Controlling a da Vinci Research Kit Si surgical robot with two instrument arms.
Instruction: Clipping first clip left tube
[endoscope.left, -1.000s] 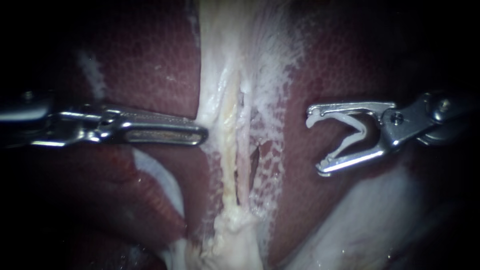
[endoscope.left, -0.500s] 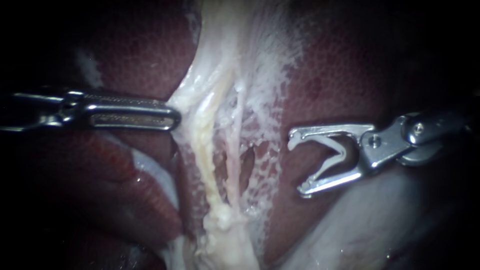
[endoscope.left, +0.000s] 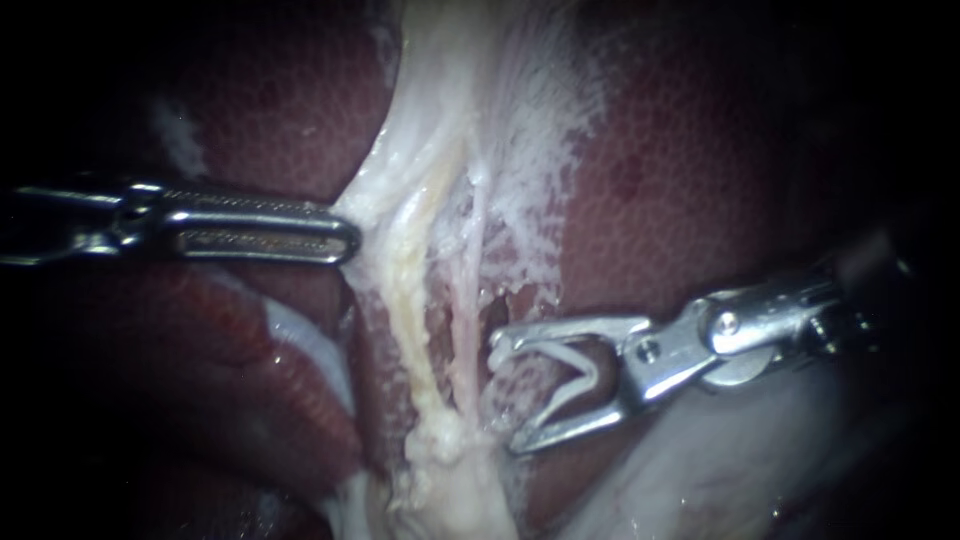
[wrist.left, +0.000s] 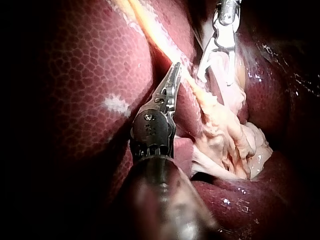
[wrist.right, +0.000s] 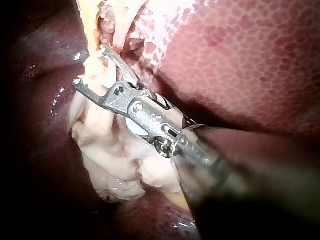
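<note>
Two tubes run down the middle of the endoscope view: a yellowish left tube and a thinner pink right tube, with a dark gap between them. My left instrument comes in level, its jaws shut on the white tissue beside the left tube, which it holds stretched leftward. My right instrument stands just right of the tubes. Its jaws are wide apart and carry an open white clip. Neither tube lies inside them. The wrist views show the left instrument and the right instrument.
Dark red liver lies on both sides of the tubes. White webbed tissue covers the liver right of them. A lumpy pale mass sits where the tubes join below. Smooth pale tissue lies under the right instrument's shaft.
My right instrument has moved left and down, bringing the open clip close to the tubes. My left instrument pulled the white tissue leftward, then stayed still.
</note>
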